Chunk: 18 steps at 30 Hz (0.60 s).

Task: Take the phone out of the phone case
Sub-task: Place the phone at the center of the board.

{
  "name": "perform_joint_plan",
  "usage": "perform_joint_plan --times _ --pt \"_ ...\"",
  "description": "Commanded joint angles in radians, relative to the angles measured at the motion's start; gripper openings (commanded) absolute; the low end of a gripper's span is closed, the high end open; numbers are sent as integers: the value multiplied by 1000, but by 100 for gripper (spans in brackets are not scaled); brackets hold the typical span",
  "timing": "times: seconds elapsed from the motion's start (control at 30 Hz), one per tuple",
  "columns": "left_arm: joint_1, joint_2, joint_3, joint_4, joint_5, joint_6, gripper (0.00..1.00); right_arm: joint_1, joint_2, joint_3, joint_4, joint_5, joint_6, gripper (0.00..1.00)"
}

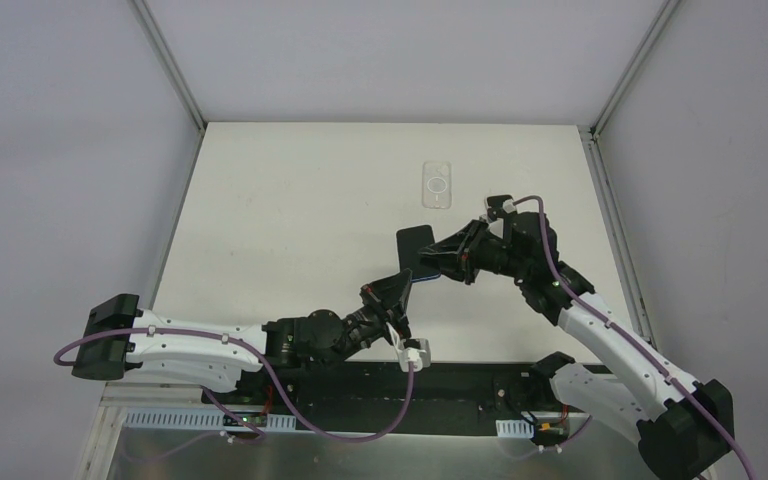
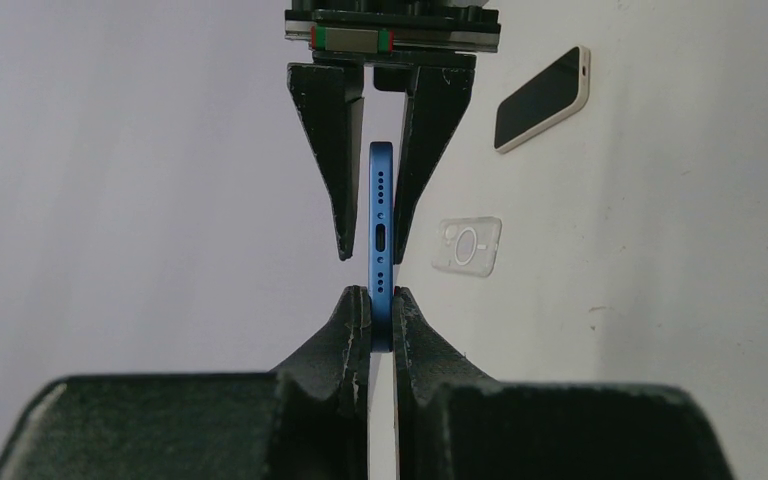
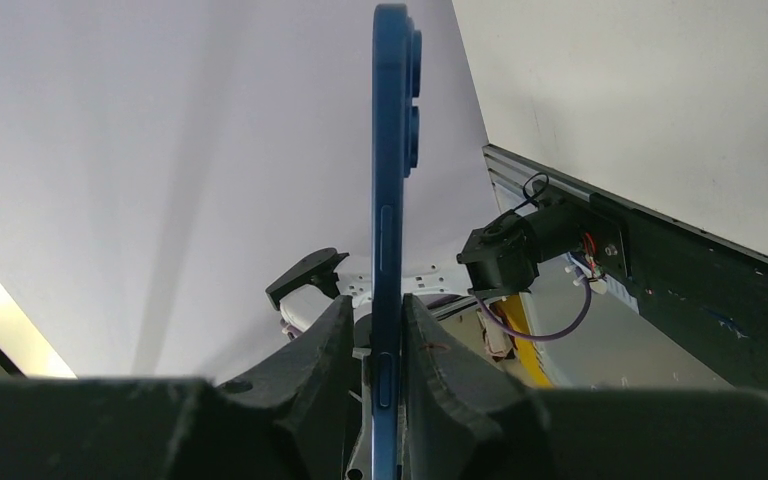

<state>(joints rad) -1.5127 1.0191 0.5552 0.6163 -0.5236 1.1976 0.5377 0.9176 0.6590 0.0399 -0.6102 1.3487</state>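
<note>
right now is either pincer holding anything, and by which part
The left pincer pinches the blue phone across its faces, at a corner of the port end. The right pincer straddles a long edge; whether it grips cannot be told.

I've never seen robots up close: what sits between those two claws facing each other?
A blue phone, edge-on in the left wrist view: the left gripper pinches its near end, and the fingers of the right gripper flank its far end.
</note>
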Motion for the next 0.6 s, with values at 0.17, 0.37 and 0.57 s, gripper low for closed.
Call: perform_joint_plan --times 0.17,0.37,0.57 --pt "-9 -13 47 108 35 -2 0 7 7 -1 75 -19 26 14" --pt "-9 -16 40 111 36 -9 0 6 -5 -17 77 -4 15 0" --pt "-9 -25 37 115 42 -19 0 7 -8 -16 69 3 -11 0"
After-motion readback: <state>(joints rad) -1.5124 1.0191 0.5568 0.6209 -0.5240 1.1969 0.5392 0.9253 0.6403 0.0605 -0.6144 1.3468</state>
